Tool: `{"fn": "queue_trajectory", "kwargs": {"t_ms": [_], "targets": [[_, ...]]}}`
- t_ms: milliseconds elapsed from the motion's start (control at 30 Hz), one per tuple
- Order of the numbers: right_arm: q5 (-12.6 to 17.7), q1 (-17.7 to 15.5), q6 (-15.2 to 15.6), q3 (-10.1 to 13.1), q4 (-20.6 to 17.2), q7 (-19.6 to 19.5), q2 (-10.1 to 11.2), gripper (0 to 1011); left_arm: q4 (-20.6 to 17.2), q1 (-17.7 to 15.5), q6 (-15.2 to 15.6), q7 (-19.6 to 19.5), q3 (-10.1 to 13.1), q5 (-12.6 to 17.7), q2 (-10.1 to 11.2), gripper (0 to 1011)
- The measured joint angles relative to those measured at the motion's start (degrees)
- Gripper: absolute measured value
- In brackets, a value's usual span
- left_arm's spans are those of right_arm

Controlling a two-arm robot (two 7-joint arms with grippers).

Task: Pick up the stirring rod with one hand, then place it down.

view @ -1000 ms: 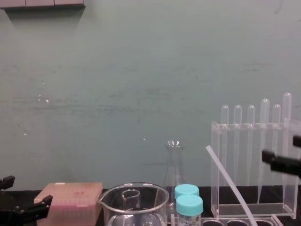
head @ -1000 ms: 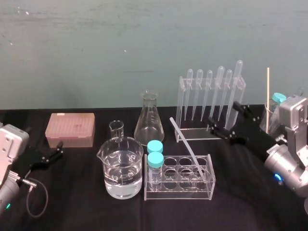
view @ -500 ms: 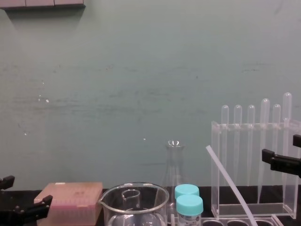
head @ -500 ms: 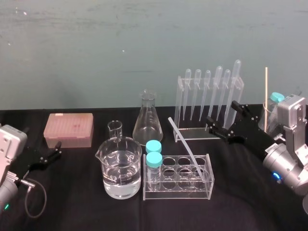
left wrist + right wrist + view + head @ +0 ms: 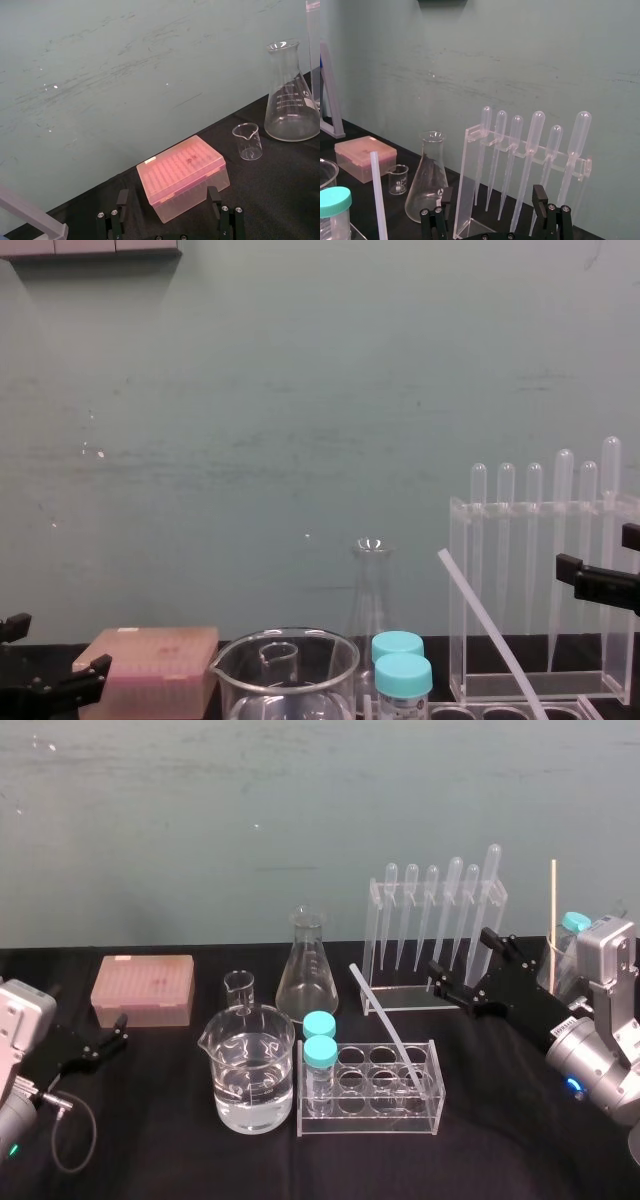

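Head view. The stirring rod (image 5: 381, 1016) leans at a slant with its lower end down in a well of the clear tube rack (image 5: 432, 1092) and its upper end free, pointing toward the conical flask (image 5: 306, 966). The right gripper (image 5: 459, 951) hovers near the rod's upper half, in front of the pipette stand (image 5: 377, 920), with jaws spread and nothing held. The left gripper (image 5: 121, 1028) sits parked at the table's left edge, near the pink tip box (image 5: 145, 988), also spread and empty.
Count: one rod, six pipettes (image 5: 432, 915), three blue-capped containers (image 5: 322, 1038), one large beaker (image 5: 250, 1065) with water, one small beaker (image 5: 241, 990), one flask, one tip box.

Left wrist view. The fingers are apart and nothing lies between them. Beyond them stand the tip box, the small beaker and the flask, one of each.

Right wrist view. The jaws are wide. The rod (image 5: 378, 195) rises well off to one side of them, not between them. Six pipettes hang in the stand.

Chest view. The rod (image 5: 488, 632) crosses in front of the pipette stand, apart from the right gripper (image 5: 595, 548).

Handling (judgement). The rod is probably light, stiff, smooth and brittle if bent. I would take it on the free upper length, above the rack's rim, with a firm but gentle pinch. It should be drawn out along its own slant, or it may lever the rack or knock the vials.
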Motion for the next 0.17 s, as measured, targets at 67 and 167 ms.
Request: {"fn": "queue_trajectory", "kwargs": {"t_ms": [67,167], "targets": [[0.01,0.01,-0.03,0.0,0.0,0.0,0.0,1003,0.0,0.0,0.0,0.0,0.0,0.0,0.0,1000],[0.02,0.03,-0.05,0.0,0.0,0.0,0.0,1003,0.0,0.0,0.0,0.0,0.0,0.0,0.0,1000]]}}
